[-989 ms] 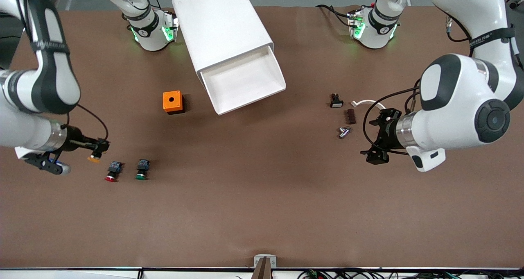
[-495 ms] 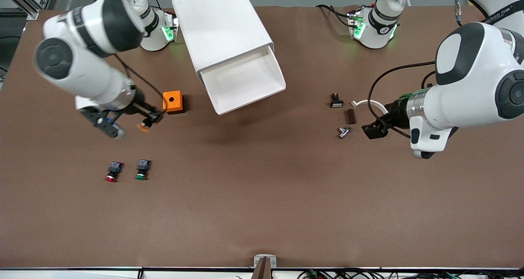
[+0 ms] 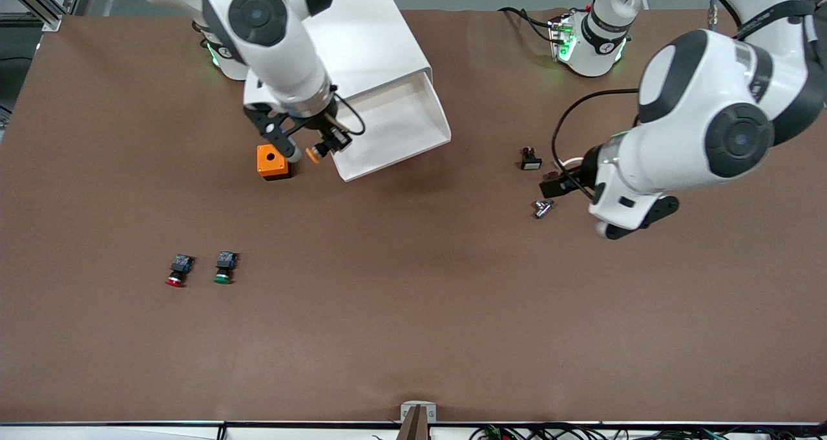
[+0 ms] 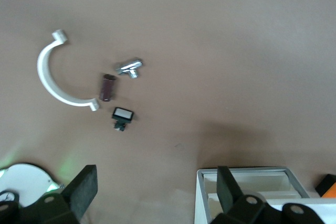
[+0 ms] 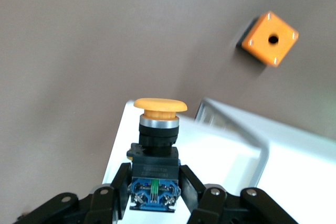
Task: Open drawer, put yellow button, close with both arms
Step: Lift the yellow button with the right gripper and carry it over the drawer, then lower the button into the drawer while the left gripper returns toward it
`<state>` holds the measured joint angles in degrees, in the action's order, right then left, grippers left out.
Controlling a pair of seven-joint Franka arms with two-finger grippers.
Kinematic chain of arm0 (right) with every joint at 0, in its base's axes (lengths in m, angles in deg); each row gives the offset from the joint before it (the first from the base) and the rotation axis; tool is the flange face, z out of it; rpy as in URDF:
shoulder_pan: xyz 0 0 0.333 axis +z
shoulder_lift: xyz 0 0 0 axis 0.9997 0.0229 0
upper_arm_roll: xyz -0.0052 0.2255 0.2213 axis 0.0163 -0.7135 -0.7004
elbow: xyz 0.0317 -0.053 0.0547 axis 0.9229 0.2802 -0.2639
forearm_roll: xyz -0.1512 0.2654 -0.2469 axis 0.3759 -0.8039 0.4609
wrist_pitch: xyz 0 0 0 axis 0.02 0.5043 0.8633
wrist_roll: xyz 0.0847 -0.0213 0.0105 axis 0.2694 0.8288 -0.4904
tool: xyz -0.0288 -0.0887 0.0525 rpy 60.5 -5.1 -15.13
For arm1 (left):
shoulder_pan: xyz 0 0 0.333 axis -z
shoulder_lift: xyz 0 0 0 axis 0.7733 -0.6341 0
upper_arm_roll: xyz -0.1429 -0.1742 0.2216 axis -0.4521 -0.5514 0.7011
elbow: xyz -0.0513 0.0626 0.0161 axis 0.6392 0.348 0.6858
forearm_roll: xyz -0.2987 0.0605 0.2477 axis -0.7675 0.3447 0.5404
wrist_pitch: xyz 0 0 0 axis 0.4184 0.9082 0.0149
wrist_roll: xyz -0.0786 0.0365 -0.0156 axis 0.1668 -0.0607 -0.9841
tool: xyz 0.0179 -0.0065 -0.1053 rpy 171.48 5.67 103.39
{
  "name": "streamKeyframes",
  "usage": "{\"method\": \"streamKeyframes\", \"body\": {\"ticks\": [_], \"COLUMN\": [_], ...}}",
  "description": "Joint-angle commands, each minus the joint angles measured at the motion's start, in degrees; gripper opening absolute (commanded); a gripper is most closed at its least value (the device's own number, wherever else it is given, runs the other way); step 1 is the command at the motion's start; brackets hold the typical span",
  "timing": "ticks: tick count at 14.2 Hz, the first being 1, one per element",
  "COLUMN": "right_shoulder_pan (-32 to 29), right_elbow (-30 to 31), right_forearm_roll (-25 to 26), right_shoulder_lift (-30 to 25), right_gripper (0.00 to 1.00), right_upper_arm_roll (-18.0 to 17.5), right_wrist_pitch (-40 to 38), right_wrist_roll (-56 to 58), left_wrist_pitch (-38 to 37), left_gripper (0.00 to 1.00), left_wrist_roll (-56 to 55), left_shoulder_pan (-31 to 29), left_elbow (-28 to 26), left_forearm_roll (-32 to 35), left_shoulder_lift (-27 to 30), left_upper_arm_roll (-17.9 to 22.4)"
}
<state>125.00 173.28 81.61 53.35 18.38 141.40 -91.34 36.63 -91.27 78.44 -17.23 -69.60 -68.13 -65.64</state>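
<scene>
The drawer (image 3: 387,125) stands pulled out of the top of the white cabinet (image 3: 349,39), and nothing lies in the part of it that shows. My right gripper (image 3: 327,144) is shut on the yellow button (image 3: 314,154) and holds it over the drawer's front corner, beside an orange box. In the right wrist view the fingers (image 5: 110,190) clamp the button's (image 5: 157,129) black-blue body, cap outward, over the drawer's white corner (image 5: 220,150). My left gripper (image 3: 555,185) hovers open and empty (image 4: 155,195) over small parts toward the left arm's end; the cabinet's open drawer shows in the left wrist view.
An orange box (image 3: 272,161) with a hole sits beside the drawer. A red-capped button (image 3: 176,272) and a green-capped button (image 3: 223,269) lie nearer the front camera. A black switch (image 3: 531,159), silver part (image 3: 543,208), brown piece (image 4: 107,87) and white curved clip (image 4: 55,77) lie under the left gripper.
My right arm swung from beside the red and green buttons up to the drawer's corner, carrying the yellow button. My left gripper shifted a little, over the small parts.
</scene>
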Motion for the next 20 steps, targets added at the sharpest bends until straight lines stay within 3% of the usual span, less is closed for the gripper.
{"method": "streamKeyframes", "body": {"ticks": [1, 5, 8, 15, 16, 17, 18, 20], "right_shoulder_pan": [5.4, 8.9, 10.1, 10.5, 10.4, 10.4, 10.5, 10.2], "right_elbow": [0.4, 0.6, 0.7, 0.7, 0.7, 0.7, 0.7, 0.2], "right_forearm_roll": [2.7, 4.7, 5.1, 5.8, 5.8, 5.9, 6.7, 7.1], "right_shoulder_lift": [-0.3, 0.9, 3.1, 6.2, 6.3, 6.3, 6.3, 6.2], "right_gripper": [0.00, 0.00, 0.00, 0.00, 0.13, 0.72, 1.00, 1.00], "right_upper_arm_roll": [0.9, 0.9, 0.9, 0.9, 0.9, 0.9, 0.9, 0.9], "right_wrist_pitch": [2.0, 4.3, 6.3, 9.1, 9.0, 8.9, 8.8, 8.4], "right_wrist_roll": [-10.0, -17.9, -20.3, -21.9, -21.9, -21.9, -21.9, -20.9], "left_wrist_pitch": [7.7, 18.1, 25.6, 29.6, 30.0, 30.4, 30.6, 30.7], "left_gripper": [1.00, 1.00, 1.00, 1.00, 1.00, 1.00, 1.00, 1.00], "left_wrist_roll": [1.7, -0.2, -3.2, -8.3, -9.2, -9.9, -10.4, -12.1], "left_shoulder_pan": [0.2, 0.7, 3.5, 6.8, 7.4, 7.5, 8.2, 8.6], "left_elbow": [-6.4, -13.0, -16.2, -16.7, -16.7, -16.7, -16.7, -16.7], "left_forearm_roll": [1.6, 1.5, 1.5, 1.4, 1.4, 1.4, 1.3, 0.6], "left_shoulder_lift": [1.4, 1.7, 1.2, -2.0, -2.6, -2.9, -3.4, -3.7], "left_upper_arm_roll": [-4.0, -8.3, -8.7, -9.5, -9.5, -9.5, -9.5, -9.6]}}
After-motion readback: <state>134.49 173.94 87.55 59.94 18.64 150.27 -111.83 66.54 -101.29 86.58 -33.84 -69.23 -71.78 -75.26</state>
